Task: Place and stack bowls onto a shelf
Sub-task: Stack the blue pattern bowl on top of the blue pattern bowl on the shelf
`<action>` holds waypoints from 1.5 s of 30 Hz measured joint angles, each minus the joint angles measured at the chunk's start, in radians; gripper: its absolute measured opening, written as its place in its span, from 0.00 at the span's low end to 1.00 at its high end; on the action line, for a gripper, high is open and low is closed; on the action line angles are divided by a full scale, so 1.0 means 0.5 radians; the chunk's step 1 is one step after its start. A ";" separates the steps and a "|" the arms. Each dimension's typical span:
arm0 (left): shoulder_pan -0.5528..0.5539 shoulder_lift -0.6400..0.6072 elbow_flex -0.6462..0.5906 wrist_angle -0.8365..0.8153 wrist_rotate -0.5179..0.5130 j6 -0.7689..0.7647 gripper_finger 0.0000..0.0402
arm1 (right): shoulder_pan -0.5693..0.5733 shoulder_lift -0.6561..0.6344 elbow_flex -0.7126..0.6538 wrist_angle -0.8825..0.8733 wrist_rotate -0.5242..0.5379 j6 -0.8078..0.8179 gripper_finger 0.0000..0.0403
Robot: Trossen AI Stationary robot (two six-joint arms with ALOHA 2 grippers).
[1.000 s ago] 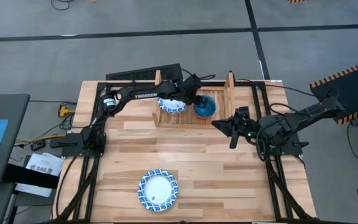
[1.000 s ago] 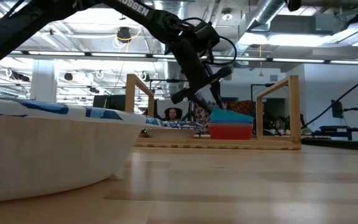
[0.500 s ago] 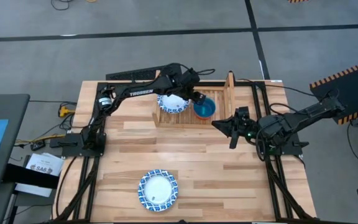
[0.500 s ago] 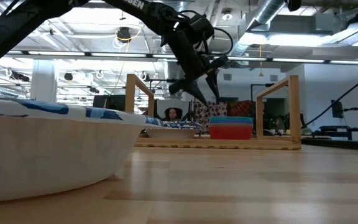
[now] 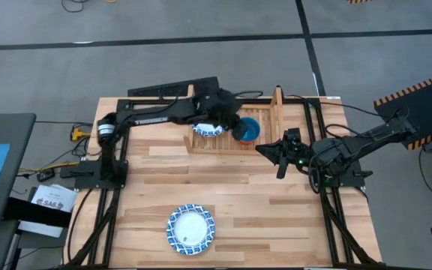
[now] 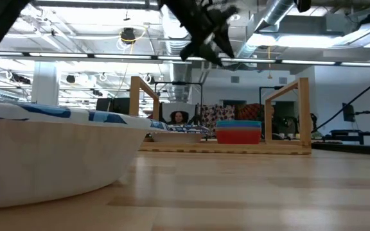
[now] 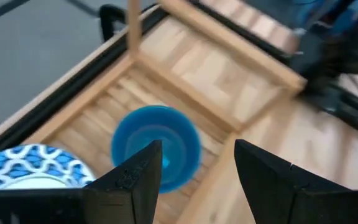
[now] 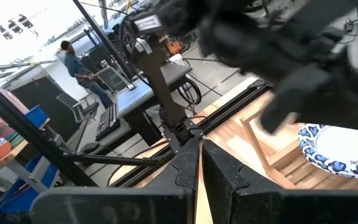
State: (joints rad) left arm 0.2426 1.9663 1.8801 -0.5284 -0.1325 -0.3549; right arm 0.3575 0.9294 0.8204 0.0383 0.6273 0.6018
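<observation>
Left tool (image 5: 231, 122) | agape, raised over shelf (image 5: 278, 101); right tool (image 5: 271, 152) | closed, parked beside shelf

white blue-rimmed patterned bowls: one loose on the table (image 5: 190, 229), one stack on the light wooden slatted shelf (image 5: 276, 101) | small plastic bowl stack (image 6: 239, 131): 1 | dark arms: 2

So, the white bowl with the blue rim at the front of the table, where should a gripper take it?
The patterned bowl sits upright and alone on the table, mouth up. Probably best to come from above and pinch its rim, one finger inside and one outside: the wall is wide and shallow, too broad to span.
</observation>
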 joint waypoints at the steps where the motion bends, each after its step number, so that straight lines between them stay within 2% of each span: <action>1: -0.023 -0.047 -0.058 0.040 0.001 0.002 0.46 | 0.004 0.000 0.000 0.001 0.000 0.000 0.12; 3: -0.074 -0.163 -0.225 0.170 0.007 0.006 0.46 | 0.006 -0.001 0.000 0.010 0.000 0.000 0.12; 6: -0.163 -0.422 -0.599 0.495 0.009 0.005 0.46 | 0.006 0.000 0.000 0.015 -0.013 0.000 0.12; 9: -0.268 -0.757 -1.044 0.916 0.046 -0.046 0.46 | 0.006 0.000 0.000 0.019 -0.059 -0.010 0.12; 12: -0.412 -1.098 -1.442 1.200 0.047 -0.064 0.46 | 0.006 0.000 0.000 0.028 -0.111 -0.011 0.12; 16: -0.645 -1.542 -1.832 1.310 -0.062 -0.076 0.46 | 0.006 0.021 -0.001 0.061 -0.145 -0.017 0.12; 19: -0.829 -1.838 -2.009 1.343 -0.144 -0.008 0.46 | -0.002 0.061 0.001 0.139 -0.156 -0.018 0.12; 23: -1.035 -2.158 -2.148 1.335 -0.327 0.049 0.46 | -0.016 0.091 -0.002 0.160 -0.162 -0.014 0.12; 27: -1.155 -2.374 -2.216 1.326 -0.493 0.140 0.46 | -0.031 0.137 -0.006 0.239 -0.163 0.024 0.13; 31: -1.182 -2.503 -2.238 1.287 -0.532 0.170 0.46 | -0.057 0.187 0.002 0.368 -0.222 0.115 0.18; 35: -1.182 -2.554 -2.237 1.240 -0.514 0.170 0.46 | -0.087 0.248 0.001 0.378 -0.281 0.308 0.28; 39: -1.183 -2.571 -2.237 1.168 -0.481 0.142 0.46 | -0.112 0.365 0.003 0.455 -0.525 0.665 0.42; 43: -1.182 -2.568 -2.237 1.087 -0.481 0.069 0.46 | -0.112 0.573 0.002 0.388 -0.914 0.928 0.53; 45: -1.182 -2.569 -2.237 1.073 -0.481 0.044 0.46 | -0.066 0.716 0.002 0.345 -0.983 1.010 0.56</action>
State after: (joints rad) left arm -0.3485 0.6817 0.7616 0.0079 -0.3729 -0.3331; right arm 0.3243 1.2876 0.8215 0.2106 0.1356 1.1069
